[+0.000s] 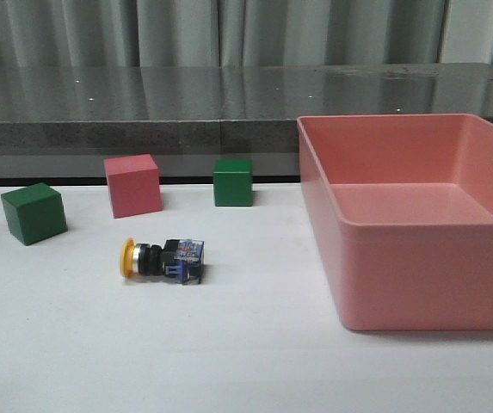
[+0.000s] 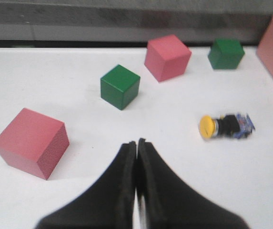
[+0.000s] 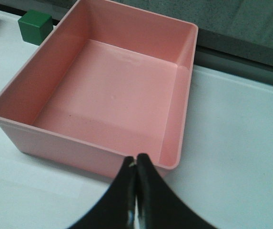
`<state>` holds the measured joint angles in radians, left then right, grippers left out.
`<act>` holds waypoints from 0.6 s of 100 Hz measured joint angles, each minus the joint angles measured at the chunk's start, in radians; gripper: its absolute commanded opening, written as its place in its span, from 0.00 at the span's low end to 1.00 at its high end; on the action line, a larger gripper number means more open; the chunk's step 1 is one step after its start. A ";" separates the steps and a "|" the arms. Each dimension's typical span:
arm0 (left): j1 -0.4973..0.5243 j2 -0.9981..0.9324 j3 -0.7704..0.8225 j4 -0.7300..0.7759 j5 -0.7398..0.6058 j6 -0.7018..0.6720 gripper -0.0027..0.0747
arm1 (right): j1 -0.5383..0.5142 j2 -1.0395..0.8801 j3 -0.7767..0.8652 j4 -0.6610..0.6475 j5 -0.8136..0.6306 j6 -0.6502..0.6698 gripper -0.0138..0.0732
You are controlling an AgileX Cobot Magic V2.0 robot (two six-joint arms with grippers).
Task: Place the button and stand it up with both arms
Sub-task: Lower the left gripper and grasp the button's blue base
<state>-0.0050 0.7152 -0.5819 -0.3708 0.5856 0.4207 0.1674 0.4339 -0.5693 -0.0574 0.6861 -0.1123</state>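
The button (image 1: 162, 259) lies on its side on the white table (image 1: 229, 361), lower left of centre in the front view, yellow cap toward the left edge and blue-grey base toward the right, well apart from the pink bin (image 1: 418, 284) that fills the right half. Behind it stand a green cube (image 1: 33, 213), a pink cube (image 1: 132, 185) and a second green cube (image 1: 232, 181). It looks light, stiff and hard, so a firm pinch should not deform it, though the round cap and silver collar will likely roll or slip between flat fingers; the squared base or the black body offers flatter faces (the better hold, I judge), leaving the cap free for the other arm to tip it upright. In the left wrist view the left gripper (image 2: 136, 143) is clenched on nothing, fingers pressed together over bare table, with the button to the right of the frame's centre and another pink cube (image 2: 30, 142) at lower left, one the front view does not show. The right gripper (image 3: 136, 160) is likewise pressed closed and empty, above the bin's near rim. Neither arm appears in the front view, the button is blurred in the left wrist view, and the base's markings are too small to read.
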 measured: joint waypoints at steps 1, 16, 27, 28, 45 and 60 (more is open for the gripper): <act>-0.001 0.015 -0.011 -0.013 0.000 0.000 0.01 | 0.000 0.000 0.000 0.000 0.000 0.000 0.09; -0.011 0.333 -0.220 -0.184 0.149 0.345 0.08 | 0.000 0.000 0.004 -0.002 0.000 0.000 0.09; -0.011 0.551 -0.337 -0.321 0.242 0.568 0.25 | 0.000 0.000 0.004 -0.002 0.000 0.000 0.09; -0.011 0.564 -0.352 -0.328 0.256 0.596 0.27 | 0.000 0.000 0.004 -0.002 0.000 0.000 0.09; -0.012 0.862 -0.499 -0.458 0.448 0.884 0.62 | 0.000 0.000 0.004 -0.002 0.004 0.000 0.09; -0.015 1.091 -0.576 -0.585 0.571 1.066 0.70 | 0.000 0.000 0.004 -0.006 0.012 0.000 0.09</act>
<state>-0.0201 1.8058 -1.1582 -0.9562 1.1562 1.4865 0.1674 0.4339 -0.5657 -0.0633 0.6978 -0.1123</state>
